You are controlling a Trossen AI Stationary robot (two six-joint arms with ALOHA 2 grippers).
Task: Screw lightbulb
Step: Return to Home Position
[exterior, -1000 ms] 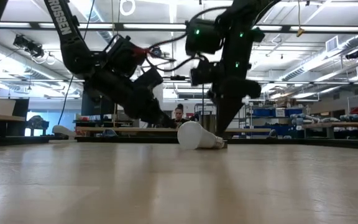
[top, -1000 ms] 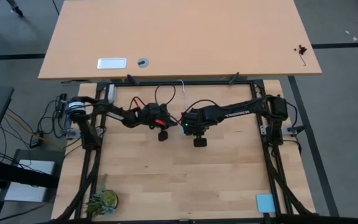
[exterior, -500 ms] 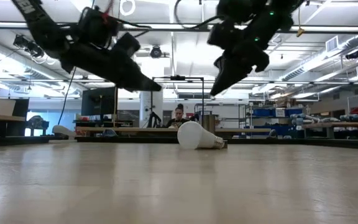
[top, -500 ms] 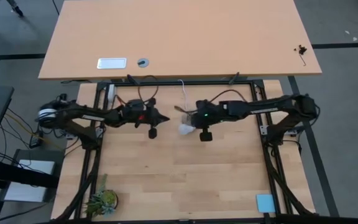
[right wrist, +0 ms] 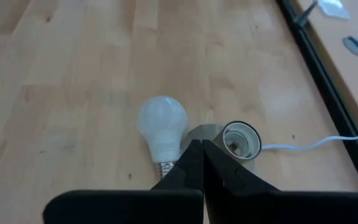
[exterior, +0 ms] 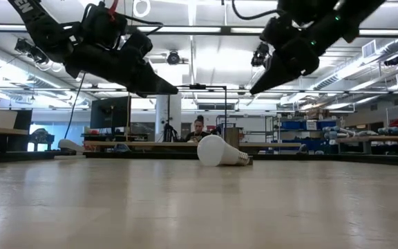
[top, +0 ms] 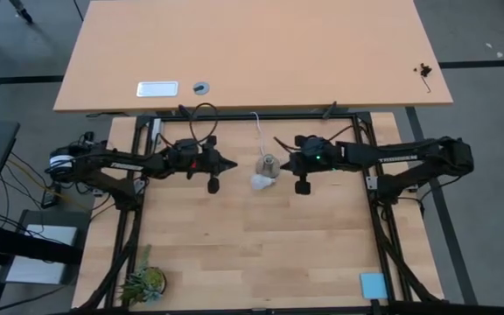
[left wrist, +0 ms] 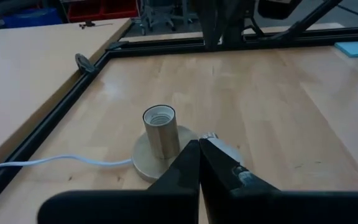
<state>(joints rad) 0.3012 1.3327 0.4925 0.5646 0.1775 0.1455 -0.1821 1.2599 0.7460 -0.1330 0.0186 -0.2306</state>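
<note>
The white lightbulb [top: 260, 181] lies on its side on the table, its screw end [right wrist: 165, 165] beside the socket's base. It also shows in the low view [exterior: 216, 151]. The grey socket [top: 269, 164] stands upright on its wide base [left wrist: 148, 163], open end up, with a white cord [left wrist: 42, 163] running off. My left gripper [top: 234, 164] is shut and empty, raised left of the socket [exterior: 175, 90]. My right gripper [top: 280, 161] is shut and empty, raised right of it [exterior: 254, 90].
A black frame [top: 261, 115] borders the table. A small green plant [top: 144, 282] stands at the near left corner and a blue pad [top: 373, 284] lies at the near right. A larger desk [top: 252, 52] stands beyond the far edge. A person [exterior: 199, 128] shows far behind.
Both grippers have risen from low over the bulb and socket and drawn apart, my left toward the table's left edge and my right toward its right edge. The bulb has stayed lying where it was.
</note>
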